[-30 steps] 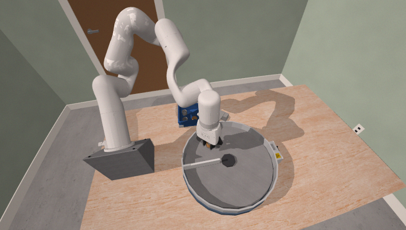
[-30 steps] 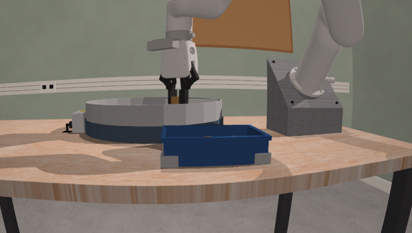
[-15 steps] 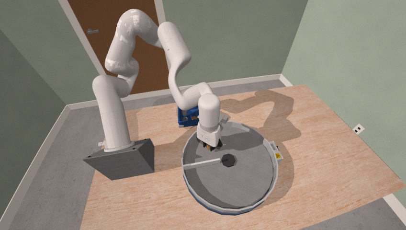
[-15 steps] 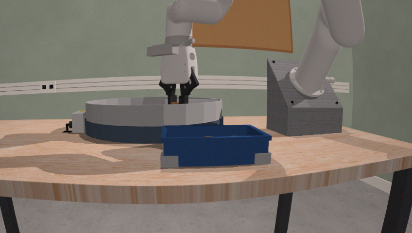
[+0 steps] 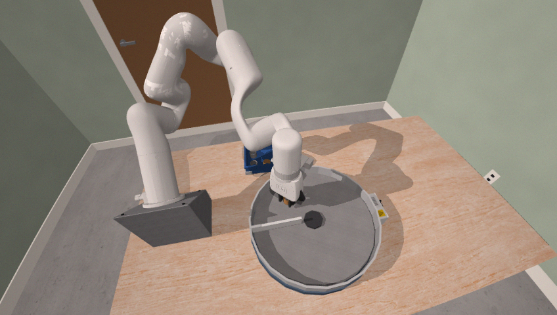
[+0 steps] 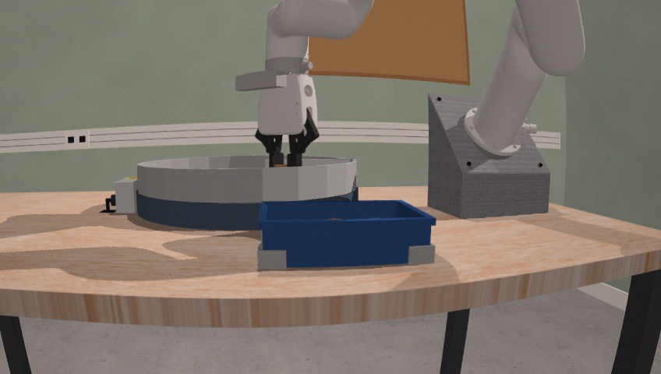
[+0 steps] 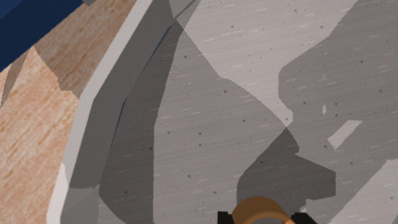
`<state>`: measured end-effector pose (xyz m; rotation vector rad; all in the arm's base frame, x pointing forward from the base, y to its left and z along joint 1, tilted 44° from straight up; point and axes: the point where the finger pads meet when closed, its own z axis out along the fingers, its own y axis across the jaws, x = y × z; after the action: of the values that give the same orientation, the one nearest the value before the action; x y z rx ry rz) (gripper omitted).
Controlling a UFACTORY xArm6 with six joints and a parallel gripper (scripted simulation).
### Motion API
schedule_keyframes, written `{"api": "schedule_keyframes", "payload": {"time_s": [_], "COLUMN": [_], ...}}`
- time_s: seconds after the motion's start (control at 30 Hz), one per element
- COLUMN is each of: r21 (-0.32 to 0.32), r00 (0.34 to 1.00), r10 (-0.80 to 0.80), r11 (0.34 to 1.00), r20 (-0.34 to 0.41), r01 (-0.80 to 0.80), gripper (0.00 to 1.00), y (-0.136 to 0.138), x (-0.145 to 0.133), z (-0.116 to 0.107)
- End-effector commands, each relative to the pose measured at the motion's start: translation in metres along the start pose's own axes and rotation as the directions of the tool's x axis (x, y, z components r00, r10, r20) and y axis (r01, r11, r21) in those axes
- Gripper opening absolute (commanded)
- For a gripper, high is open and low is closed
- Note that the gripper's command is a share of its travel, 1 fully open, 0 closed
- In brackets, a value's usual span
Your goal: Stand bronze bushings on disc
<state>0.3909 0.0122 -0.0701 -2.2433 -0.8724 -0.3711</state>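
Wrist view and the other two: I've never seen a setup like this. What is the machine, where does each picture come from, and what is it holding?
The machine is a white jointed robot arm bolted to a grey wedge-shaped base on a wooden table. One picture looks down from above, one from the side at table height, and one from a camera at the arm's wrist. On the table sit a blue rectangular crate and a round grey turntable with a raised rim and a dark hub at its centre. The black pincer is shut on a short bronze ring-shaped bushing, low inside the rim, over the grey disc and beside the hub.
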Motion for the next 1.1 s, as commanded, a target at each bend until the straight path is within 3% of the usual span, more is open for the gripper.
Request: {"api": "schedule_keyframes", "payload": {"time_s": [0.0,1.07], "r21": [-0.003,-0.003], "r00": [1.000,1.000], "r10": [-0.001,-0.001], "r11": [1.000,1.000], "r20": [-0.001,-0.001], "r01": [0.001,0.001], "gripper": [0.00,0.00], "y": [0.0010,0.0011], "x": [0.0007,0.0008], "z": [-0.0011,0.0048]}}
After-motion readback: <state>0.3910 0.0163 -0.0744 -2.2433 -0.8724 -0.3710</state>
